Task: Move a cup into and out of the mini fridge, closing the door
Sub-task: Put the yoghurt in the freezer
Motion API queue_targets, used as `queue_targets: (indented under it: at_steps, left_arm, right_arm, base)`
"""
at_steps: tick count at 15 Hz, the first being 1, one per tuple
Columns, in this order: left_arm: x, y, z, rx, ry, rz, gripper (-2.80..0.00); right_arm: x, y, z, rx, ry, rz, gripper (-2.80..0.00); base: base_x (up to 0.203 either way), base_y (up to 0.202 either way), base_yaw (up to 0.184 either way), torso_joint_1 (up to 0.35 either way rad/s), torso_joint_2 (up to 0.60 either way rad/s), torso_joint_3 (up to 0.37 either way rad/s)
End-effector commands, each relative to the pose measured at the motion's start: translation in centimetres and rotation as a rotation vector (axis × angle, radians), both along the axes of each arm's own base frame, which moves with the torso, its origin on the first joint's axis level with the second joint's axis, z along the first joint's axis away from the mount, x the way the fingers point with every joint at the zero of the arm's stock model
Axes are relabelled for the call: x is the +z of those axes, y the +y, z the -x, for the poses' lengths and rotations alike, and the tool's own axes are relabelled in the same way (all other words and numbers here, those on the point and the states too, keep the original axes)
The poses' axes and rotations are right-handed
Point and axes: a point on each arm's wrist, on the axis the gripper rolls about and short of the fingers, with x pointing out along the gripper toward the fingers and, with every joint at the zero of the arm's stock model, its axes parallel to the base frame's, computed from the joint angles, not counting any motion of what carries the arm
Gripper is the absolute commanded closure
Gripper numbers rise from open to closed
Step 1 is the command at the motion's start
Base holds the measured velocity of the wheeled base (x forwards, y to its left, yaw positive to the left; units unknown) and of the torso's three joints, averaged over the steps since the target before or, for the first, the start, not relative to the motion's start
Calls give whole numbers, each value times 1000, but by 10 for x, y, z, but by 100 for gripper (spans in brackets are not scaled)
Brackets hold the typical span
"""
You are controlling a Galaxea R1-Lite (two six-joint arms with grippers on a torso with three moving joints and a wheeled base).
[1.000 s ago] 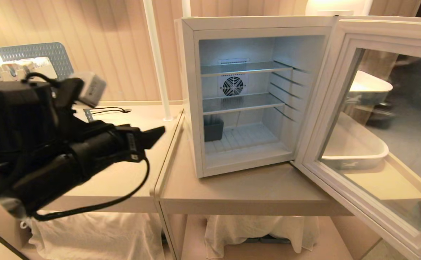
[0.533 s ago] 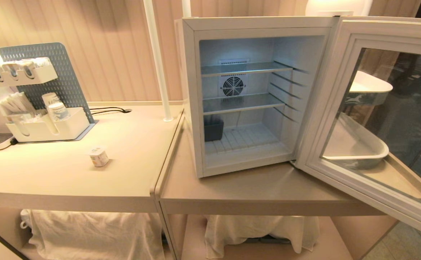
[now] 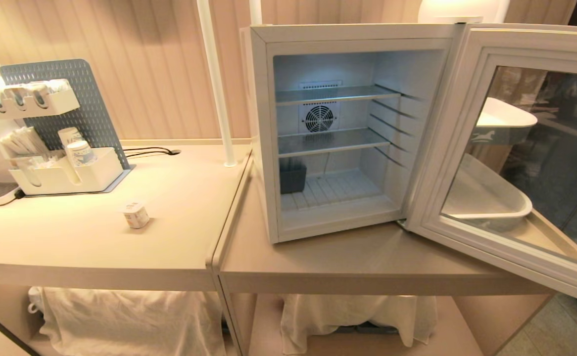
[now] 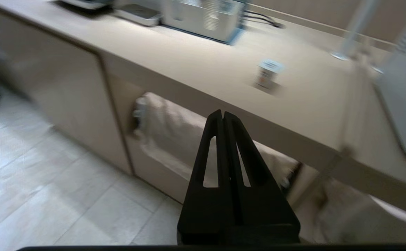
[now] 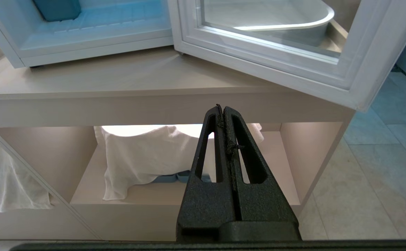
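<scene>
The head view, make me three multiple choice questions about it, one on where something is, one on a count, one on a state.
1. Where is the tiny white plastic cup with the orange mark?
A. On the tabletop left of the fridge
B. On the fridge's middle shelf
C. On the floor

2. How many glass shelves span the white boxy mini fridge?
A. None
B. Two
C. Five

3. How stands the white-framed glass-window door?
A. Shut
B. Swung wide open
C. Taken off

Answers: 1 A, the cup stands on the beige table, outside the fridge. 2 B, two shelves lie above the ribbed floor. 3 B, the door hangs out to the right and the lit interior shows.
</scene>
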Motion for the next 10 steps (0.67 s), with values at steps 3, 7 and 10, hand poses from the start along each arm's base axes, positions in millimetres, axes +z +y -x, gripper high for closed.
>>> queue_targets:
  at_steps: [3,7,10]
  left_arm:
    - [-43,-7,66,-419,-68,-142,0]
    - [-71,-8,66,-496,1,-69,0]
    - [-103,-8,-7,-475,-6,-79,0]
  right_arm:
    - [0,0,0,0,0,0,0]
    - [0,0,0,0,0,0,0]
    - [0,0,0,0,0,-2,0]
  base:
    - [0,0,0,0,0,0]
    - [0,0,0,0,0,0]
    - [0,0,0,0,0,0]
